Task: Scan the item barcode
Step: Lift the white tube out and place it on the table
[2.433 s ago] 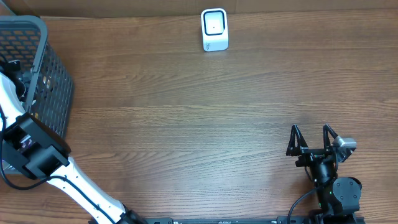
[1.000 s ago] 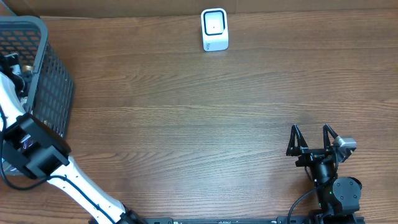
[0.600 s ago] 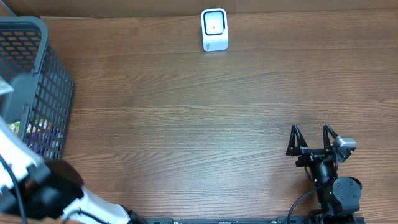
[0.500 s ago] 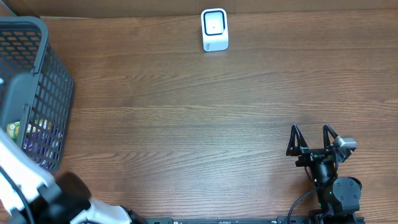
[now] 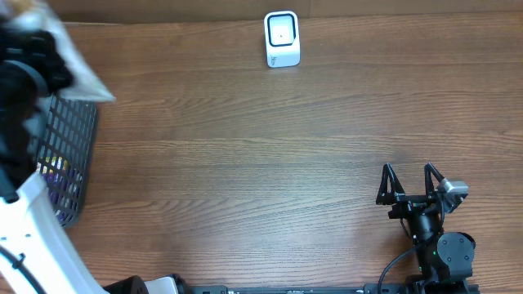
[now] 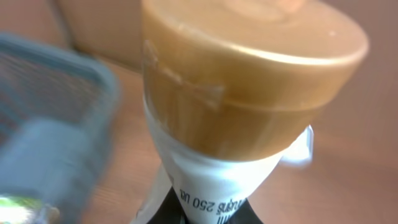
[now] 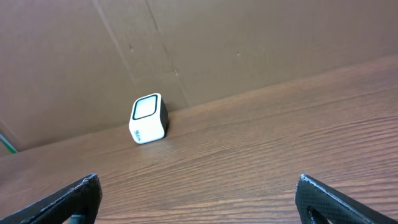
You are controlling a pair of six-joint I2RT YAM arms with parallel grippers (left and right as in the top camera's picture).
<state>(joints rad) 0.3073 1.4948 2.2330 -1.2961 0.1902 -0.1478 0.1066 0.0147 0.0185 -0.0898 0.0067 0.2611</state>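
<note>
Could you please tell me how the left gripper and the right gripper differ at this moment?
The left gripper is shut on a gold-capped tube; the right gripper stands open and empty. The left is over the basket at far left; the right is at near right. Neither is near the scanner.

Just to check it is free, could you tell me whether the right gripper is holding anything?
No, the right gripper stands wide open, with only table and scanner showing in the gap.

Wooden table [image 5: 270,163] with scanner [image 5: 282,38] and basket [image 5: 75,145]
</note>
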